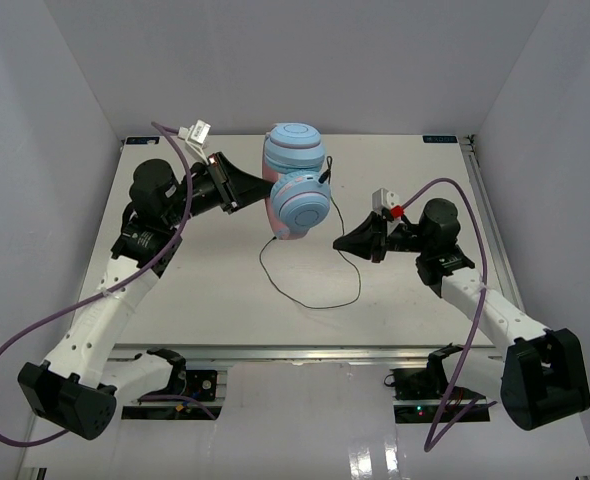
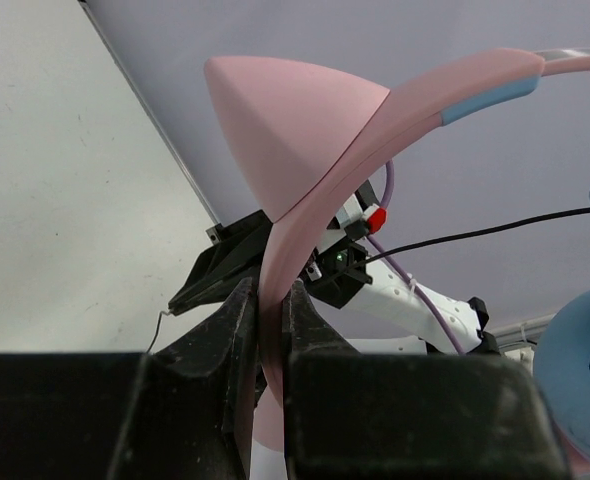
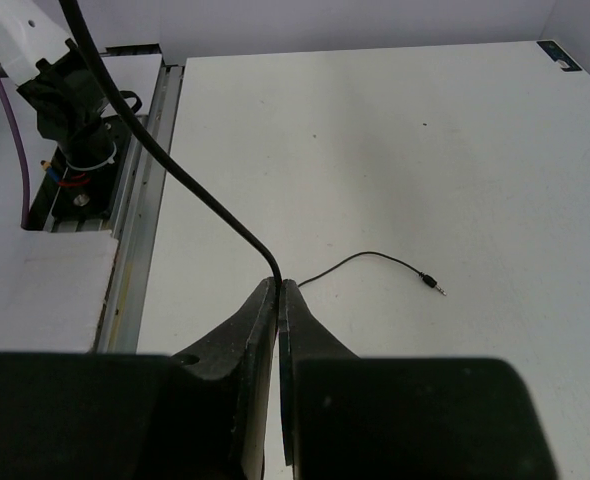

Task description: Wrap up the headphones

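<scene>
The headphones point(image 1: 297, 182) are held up above the table's far middle, their two light-blue ear cups stacked one behind the other. My left gripper point(image 1: 258, 189) is shut on the pink headband point(image 2: 305, 200), clamped between both fingers. A blue ear cup point(image 2: 580, 360) shows at the right edge of the left wrist view. My right gripper point(image 1: 343, 241) is shut on the thin black cable point(image 3: 175, 165), pinched at the fingertips. The cable point(image 1: 310, 290) runs from the cups down into a loop on the table. Its plug point(image 3: 431, 283) lies on the table beyond my right fingers.
The white table point(image 1: 225, 300) has a metal rail point(image 3: 140, 240) along its near edge. White walls enclose three sides. A white connector point(image 1: 195, 130) on the purple arm cable hangs near the far left corner.
</scene>
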